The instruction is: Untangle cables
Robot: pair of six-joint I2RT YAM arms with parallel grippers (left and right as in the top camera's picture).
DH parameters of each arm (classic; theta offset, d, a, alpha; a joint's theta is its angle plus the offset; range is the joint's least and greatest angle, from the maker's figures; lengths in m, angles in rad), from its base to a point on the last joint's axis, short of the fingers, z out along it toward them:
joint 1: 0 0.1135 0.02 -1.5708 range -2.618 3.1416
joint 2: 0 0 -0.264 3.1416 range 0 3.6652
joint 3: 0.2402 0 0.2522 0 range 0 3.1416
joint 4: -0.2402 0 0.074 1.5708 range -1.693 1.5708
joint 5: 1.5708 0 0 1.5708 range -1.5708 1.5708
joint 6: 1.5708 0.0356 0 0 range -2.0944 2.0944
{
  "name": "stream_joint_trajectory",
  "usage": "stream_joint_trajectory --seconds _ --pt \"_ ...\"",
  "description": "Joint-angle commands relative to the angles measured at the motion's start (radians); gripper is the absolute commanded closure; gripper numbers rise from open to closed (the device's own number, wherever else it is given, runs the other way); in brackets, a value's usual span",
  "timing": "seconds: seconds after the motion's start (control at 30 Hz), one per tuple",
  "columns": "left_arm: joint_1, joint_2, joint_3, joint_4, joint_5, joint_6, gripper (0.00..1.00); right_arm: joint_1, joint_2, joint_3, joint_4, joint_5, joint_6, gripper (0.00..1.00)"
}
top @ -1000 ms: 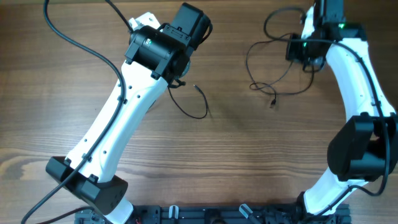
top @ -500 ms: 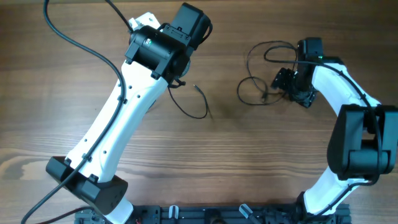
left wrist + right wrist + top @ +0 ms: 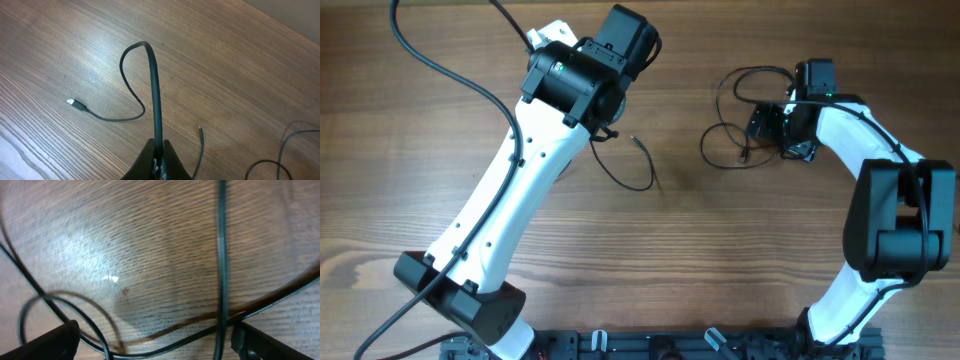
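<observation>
Cables sat in two groups on the surface (image 3: 720, 260).

Held cable (image 3: 156, 100): clamped in the left end effector (image 3: 156, 169), fingers pinched tight on it. From the fingertips it ran straight ahead, arched over, doubled back toward the end effector and trailed off to the left side of the wrist view. It ended in a flat USB-type plug (image 3: 75, 103) lying on the wood.

Thin cord (image 3: 200, 131) with a pin-like tip lay just beside the left end effector, on the right of that view. Couldn't tell if it was the other end of the held cable. Overhead showed it curving out from under the left wrist.

Cable bunch (image 3: 735, 135): loose overlapping loops, well apart from the left end effector and right at the right end effector (image 3: 765, 128), spreading out ahead of it.

Right end effector was released: its fingers (image 3: 55, 340) were spread wide at the two lower corners of the wrist view, gripping nothing. One strand (image 3: 221, 255) ran straight ahead from between them, close to the right-hand finger. A second strand crossed it just ahead of that finger, and a loop lay near the other finger. That view was blurred, so contact between strands and fingers couldn't be judged.
</observation>
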Motion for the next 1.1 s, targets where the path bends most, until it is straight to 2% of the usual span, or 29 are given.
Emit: stream_joint_trajectory --seconds 0.0,0.07,0.23,0.3,0.37,0.4,0.43,0.5,0.53,0.57,0.63,0.87,1.07 --pt "-0.002 0.004 0.002 0.003 0.000 0.008 0.96 0.011 0.066 -0.084 -0.001 0.018 -0.196 0.00" --pt "-0.002 0.004 0.002 0.007 0.000 0.008 0.96 0.024 0.066 -0.110 0.014 0.068 -0.234 0.01" --pt "-0.002 0.004 0.002 0.006 0.000 0.009 0.96 0.086 0.066 -0.166 0.084 0.105 -0.217 0.00" --pt "-0.002 0.004 0.002 0.005 0.000 0.009 0.96 0.097 0.066 -0.186 0.101 0.192 -0.136 0.00" --pt "-0.002 0.004 0.002 -0.001 0.000 0.009 0.96 0.097 0.066 -0.204 0.106 0.222 -0.045 0.06" --pt "-0.002 0.004 0.002 -0.005 0.000 0.009 0.96 0.097 0.066 -0.211 0.109 0.217 -0.017 0.15" --pt "-0.002 0.004 0.002 -0.008 0.000 0.009 0.96 0.097 0.066 -0.214 0.110 0.206 0.010 0.28" --pt "-0.002 0.004 0.002 -0.009 0.000 0.009 0.96 0.097 0.066 -0.214 0.118 0.155 0.012 0.44" --pt "-0.002 0.004 0.002 -0.009 0.000 0.009 0.96 0.097 0.066 -0.214 0.121 0.136 0.012 0.55" --pt "-0.002 0.004 0.002 -0.009 0.000 0.009 0.96 0.096 0.066 -0.214 0.121 0.127 0.012 0.73" --pt "-0.002 0.004 0.002 -0.009 0.000 0.009 0.96 0.096 0.066 -0.214 0.121 0.119 0.011 0.96" --pt "-0.002 0.004 0.002 -0.043 0.000 0.009 0.96 0.032 0.056 -0.132 0.124 0.108 -0.032 0.96" --pt "-0.002 0.004 0.002 -0.043 0.000 0.008 0.96 -0.159 0.022 0.101 0.108 0.120 -0.158 0.96"
